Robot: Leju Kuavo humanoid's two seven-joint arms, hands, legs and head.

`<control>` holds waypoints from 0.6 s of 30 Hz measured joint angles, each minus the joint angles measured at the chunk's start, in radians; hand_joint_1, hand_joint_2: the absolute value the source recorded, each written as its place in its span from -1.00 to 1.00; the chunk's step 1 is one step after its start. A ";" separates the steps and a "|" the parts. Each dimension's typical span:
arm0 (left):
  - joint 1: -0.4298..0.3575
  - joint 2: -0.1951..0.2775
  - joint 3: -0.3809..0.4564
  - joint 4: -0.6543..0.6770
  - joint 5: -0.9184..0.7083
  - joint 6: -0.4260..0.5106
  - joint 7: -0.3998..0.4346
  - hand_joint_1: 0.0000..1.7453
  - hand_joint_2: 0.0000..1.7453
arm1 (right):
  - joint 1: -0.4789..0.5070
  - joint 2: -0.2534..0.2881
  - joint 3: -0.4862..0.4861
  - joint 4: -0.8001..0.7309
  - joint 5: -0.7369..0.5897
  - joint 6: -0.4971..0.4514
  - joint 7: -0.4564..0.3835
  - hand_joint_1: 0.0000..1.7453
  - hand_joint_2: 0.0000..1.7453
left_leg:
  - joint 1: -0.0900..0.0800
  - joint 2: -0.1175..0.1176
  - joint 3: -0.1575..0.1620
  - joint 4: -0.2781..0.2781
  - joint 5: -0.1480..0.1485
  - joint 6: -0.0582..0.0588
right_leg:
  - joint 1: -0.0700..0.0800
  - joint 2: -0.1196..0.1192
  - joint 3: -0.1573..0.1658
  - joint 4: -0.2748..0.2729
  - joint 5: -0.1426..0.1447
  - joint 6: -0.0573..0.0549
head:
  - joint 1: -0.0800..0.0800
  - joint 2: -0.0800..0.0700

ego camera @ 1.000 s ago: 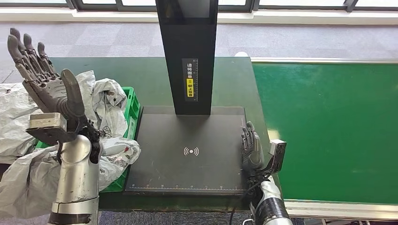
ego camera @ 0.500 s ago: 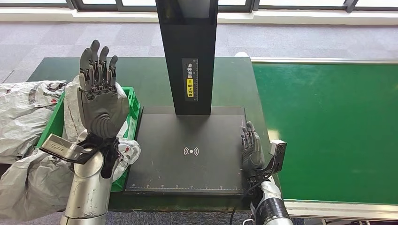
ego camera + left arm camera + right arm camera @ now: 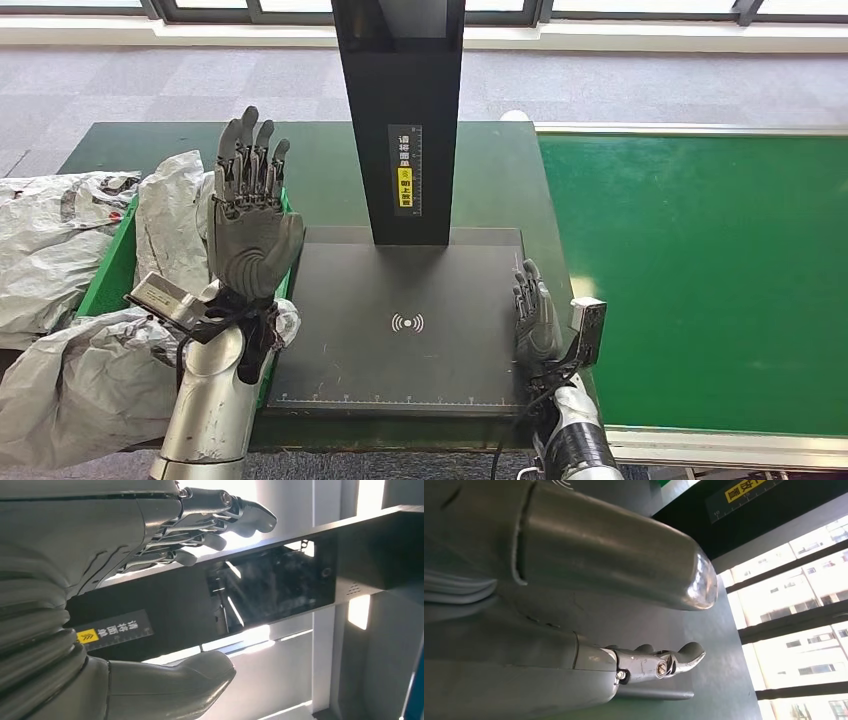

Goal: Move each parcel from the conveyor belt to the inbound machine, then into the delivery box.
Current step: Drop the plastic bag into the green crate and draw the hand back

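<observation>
Left hand [image 3: 252, 230] moved right; green crate [image 3: 110, 268] holds grey parcels [image 3: 170, 225].

Since a second ago we have swung our left hand [image 3: 252, 215] in from the far left, across the green crate [image 3: 117, 262] of grey parcels [image 3: 75, 390], to the left edge of the black scanner platform [image 3: 400, 320]. It is raised, fingers spread and pointing up, holding nothing, its palm now facing us where its side faced us before. Parcels it had hidden now show, and it covers others.
</observation>
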State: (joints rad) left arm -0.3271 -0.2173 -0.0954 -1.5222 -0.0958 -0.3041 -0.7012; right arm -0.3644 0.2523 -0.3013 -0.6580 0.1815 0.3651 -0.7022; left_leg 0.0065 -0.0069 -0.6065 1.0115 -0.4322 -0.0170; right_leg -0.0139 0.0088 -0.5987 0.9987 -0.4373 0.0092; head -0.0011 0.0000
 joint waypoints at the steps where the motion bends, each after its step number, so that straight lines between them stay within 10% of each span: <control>1: 0.001 -0.003 0.001 0.006 0.000 -0.002 0.000 -1.00 1.00 | 0.001 0.001 0.003 -0.004 0.004 0.000 0.000 -1.00 -1.00 | 0.000 0.000 0.000 0.000 0.000 0.000 | 0.000 0.000 0.000 0.000 0.000 0.000 | 0.000 0.000; 18: 0.034 -0.073 -0.004 0.107 -0.082 0.046 0.000 -1.00 1.00 | 0.043 0.050 0.101 -0.178 0.086 -0.110 0.004 -1.00 -1.00 | 0.000 0.000 -0.002 0.000 0.000 0.000 | 0.000 0.000 -0.002 0.000 0.000 0.000 | 0.000 0.000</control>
State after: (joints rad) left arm -0.2930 -0.2904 -0.0989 -1.4147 -0.1778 -0.2580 -0.7011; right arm -0.3214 0.3019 -0.2008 -0.8362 0.2676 0.2556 -0.6981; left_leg 0.0062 -0.0072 -0.6088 1.0115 -0.4322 -0.0170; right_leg -0.0143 0.0085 -0.6007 0.9989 -0.4373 0.0092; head -0.0009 0.0000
